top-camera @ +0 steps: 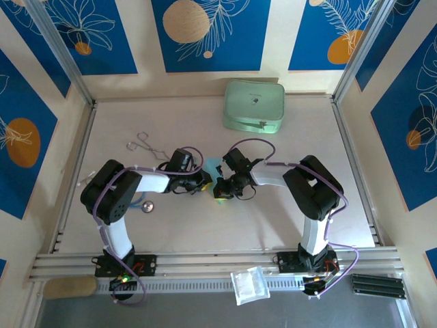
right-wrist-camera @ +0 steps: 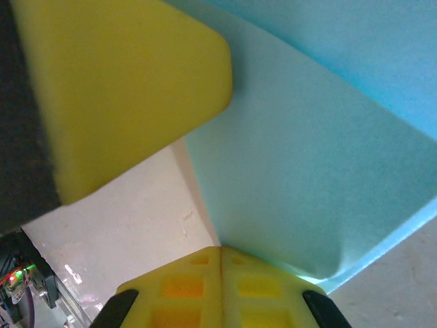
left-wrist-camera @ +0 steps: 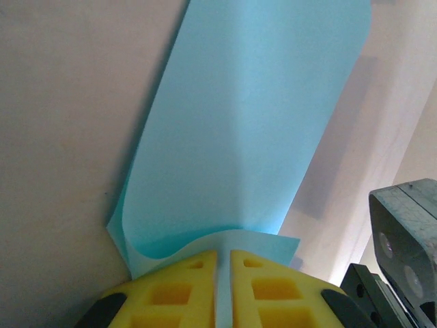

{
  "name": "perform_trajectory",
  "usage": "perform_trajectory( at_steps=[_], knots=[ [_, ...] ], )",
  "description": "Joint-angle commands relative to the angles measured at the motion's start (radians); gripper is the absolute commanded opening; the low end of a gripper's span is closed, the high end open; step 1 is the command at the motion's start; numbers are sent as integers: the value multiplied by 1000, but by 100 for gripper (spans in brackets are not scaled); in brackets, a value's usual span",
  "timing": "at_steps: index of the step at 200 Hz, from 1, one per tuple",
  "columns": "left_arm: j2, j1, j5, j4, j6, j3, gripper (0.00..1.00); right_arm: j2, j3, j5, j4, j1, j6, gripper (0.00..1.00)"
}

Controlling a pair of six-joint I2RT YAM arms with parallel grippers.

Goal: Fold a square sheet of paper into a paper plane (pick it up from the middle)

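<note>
The square sheet of paper (top-camera: 213,167) is sky-blue and partly folded, lying on the table between the two arms. In the left wrist view the sheet (left-wrist-camera: 252,116) stretches away with a lengthwise bend. Its near edge runs into the narrow gap of my left gripper (left-wrist-camera: 223,273), whose yellow fingers stand slightly apart. My right gripper (right-wrist-camera: 220,256) is shut, and a corner of the sheet (right-wrist-camera: 321,157) comes out at its closed tips. A finger of the left gripper (right-wrist-camera: 123,89) looms at the upper left of the right wrist view. Seen from above, the left gripper (top-camera: 207,183) and right gripper (top-camera: 220,186) almost meet.
A mint-green case (top-camera: 254,106) lies at the back of the table. Metal forceps (top-camera: 146,145) lie behind the left arm and a small round metal piece (top-camera: 147,206) beside it. A clear plastic bag (top-camera: 249,284) rests on the front rail.
</note>
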Motion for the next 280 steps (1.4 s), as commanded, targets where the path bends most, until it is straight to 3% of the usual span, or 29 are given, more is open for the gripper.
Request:
perform_trajectory(
  at_steps=[1, 91, 280],
  knots=[
    [7, 15, 10, -31, 57, 34, 13, 31, 6, 32, -87, 0, -30, 4],
    [49, 46, 16, -141, 192, 118, 14, 43, 18, 55, -131, -2, -54, 4],
    [109, 58, -63, -238, 197, 121, 9, -66, -84, -13, -176, 4, -81, 7]
  ],
)
